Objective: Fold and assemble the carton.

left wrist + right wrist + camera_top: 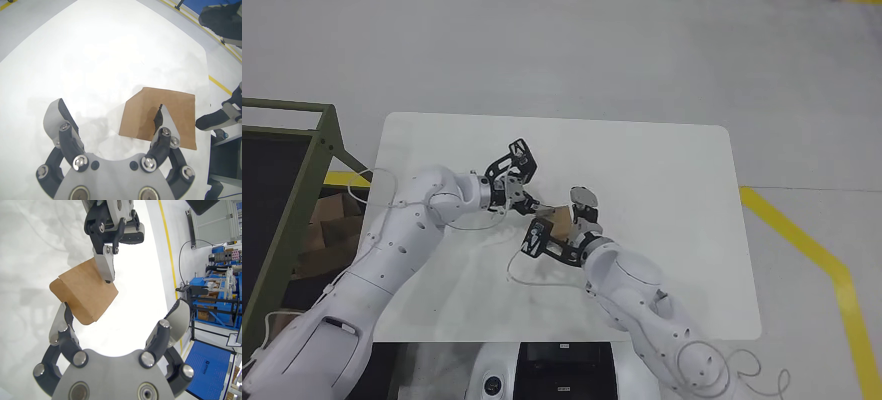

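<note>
Left wrist view, lower right: left end effector [111,106], wide open, only hovers over the carton [179,113]; right end effector [122,306], equally open and empty, may shove it away.

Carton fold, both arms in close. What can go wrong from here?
1. Neither gripper clamps the carton: the left gripper is open with one finger hovering above, so it may slide on the table.
2. The open right gripper has one finger beside its folded corner; a push could crumple it.
</note>
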Available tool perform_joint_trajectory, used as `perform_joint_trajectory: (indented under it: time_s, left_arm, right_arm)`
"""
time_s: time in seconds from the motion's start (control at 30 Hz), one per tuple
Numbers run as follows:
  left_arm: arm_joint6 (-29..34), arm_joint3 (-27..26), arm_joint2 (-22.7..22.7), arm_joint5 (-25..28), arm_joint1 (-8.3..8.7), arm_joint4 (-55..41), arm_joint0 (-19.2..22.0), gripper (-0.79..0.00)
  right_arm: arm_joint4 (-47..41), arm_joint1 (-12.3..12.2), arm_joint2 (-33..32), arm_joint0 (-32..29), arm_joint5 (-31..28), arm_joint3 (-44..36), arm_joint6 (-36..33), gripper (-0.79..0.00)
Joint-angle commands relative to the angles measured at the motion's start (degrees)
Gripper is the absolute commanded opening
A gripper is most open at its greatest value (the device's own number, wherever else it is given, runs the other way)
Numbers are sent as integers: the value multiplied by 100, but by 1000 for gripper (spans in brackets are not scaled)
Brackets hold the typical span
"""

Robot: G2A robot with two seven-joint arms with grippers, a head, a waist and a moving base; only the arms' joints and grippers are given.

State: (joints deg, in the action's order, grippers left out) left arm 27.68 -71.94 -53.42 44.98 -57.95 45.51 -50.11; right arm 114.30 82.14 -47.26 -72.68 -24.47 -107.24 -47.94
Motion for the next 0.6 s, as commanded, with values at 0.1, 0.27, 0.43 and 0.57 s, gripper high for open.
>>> perform_joint_trajectory:
  time_s: [0.1, 0.27, 0.43, 0.57]
  left_arm:
    - [13, 70, -109, 44, 27, -54, -32, 0]
    - [39, 5, -114, 51, 30, -29, -76, 0]
    - [73, -4, -104, 77, 23, -31, -74, 0]
    - [86, 17, -94, 92, 16, -32, -69, 0]
  right_arm:
    - [45, 9, 15, -14, -53, -24, -26, 0]
    - [31, 31, 21, 26, -45, 36, -16, -58]
    - [-3, 56, 26, 74, -39, 84, -36, -86]
    - [-39, 72, 18, 100, -46, 115, -36, -92]
